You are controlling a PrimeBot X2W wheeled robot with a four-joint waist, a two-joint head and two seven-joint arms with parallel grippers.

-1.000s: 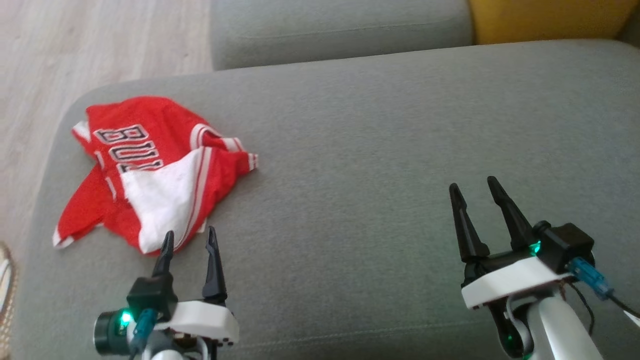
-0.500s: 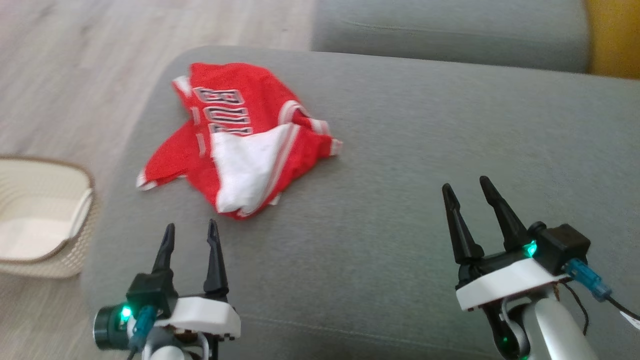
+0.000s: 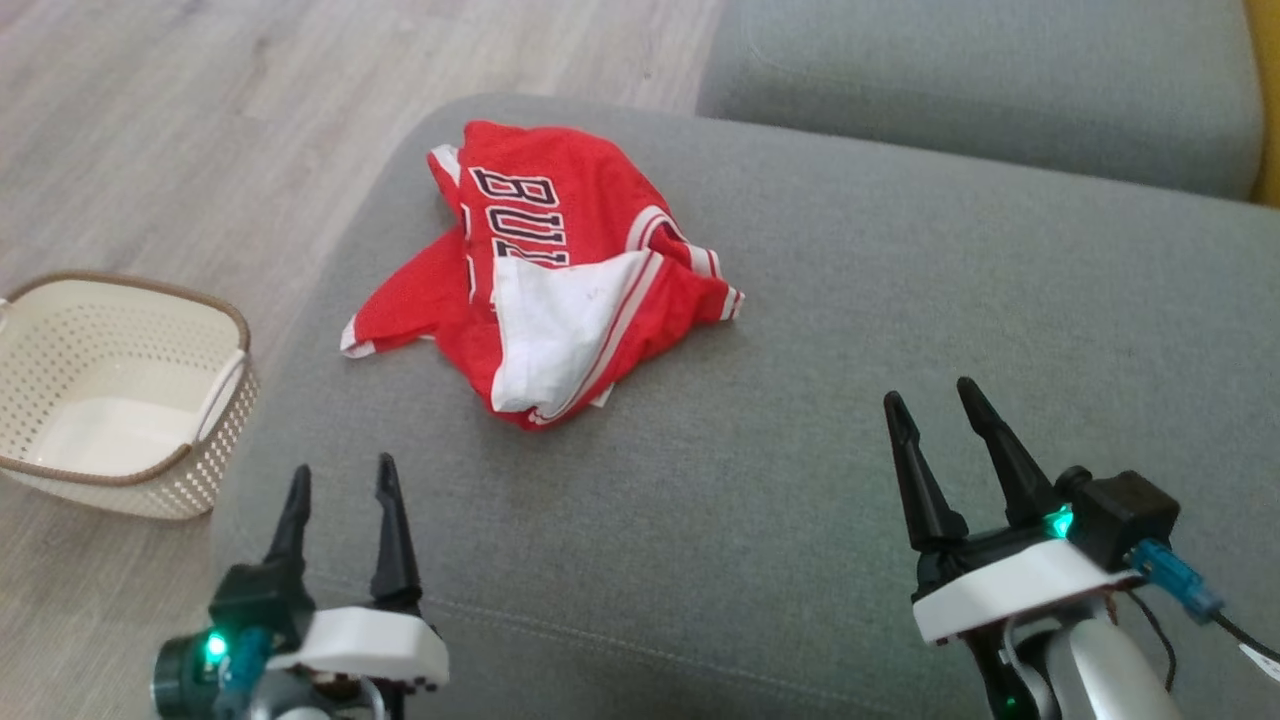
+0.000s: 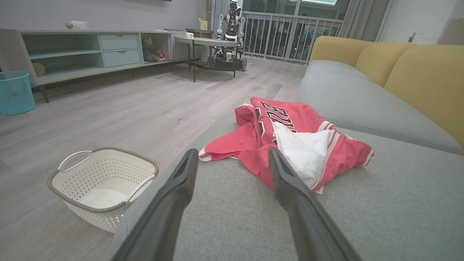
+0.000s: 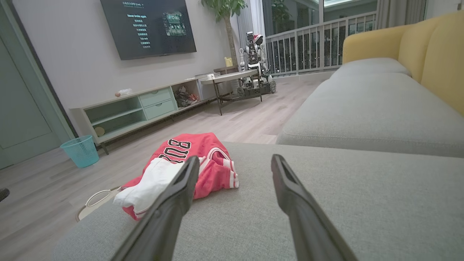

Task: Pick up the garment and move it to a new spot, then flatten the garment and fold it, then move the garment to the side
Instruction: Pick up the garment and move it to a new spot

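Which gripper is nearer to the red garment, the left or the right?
Left. The left gripper hovers just short of the garment, off its near-left corner. The right gripper stands farther off, over bare cushion to the right of it. Neither touches it.

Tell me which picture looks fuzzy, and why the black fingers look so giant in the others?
Head view: soft and grainy, yet letters on the red jersey read. Left wrist view: the fingers sit right by the wide lens, so they loom big and blurred; the jersey is sharp. Right wrist view: the same looming fingers.
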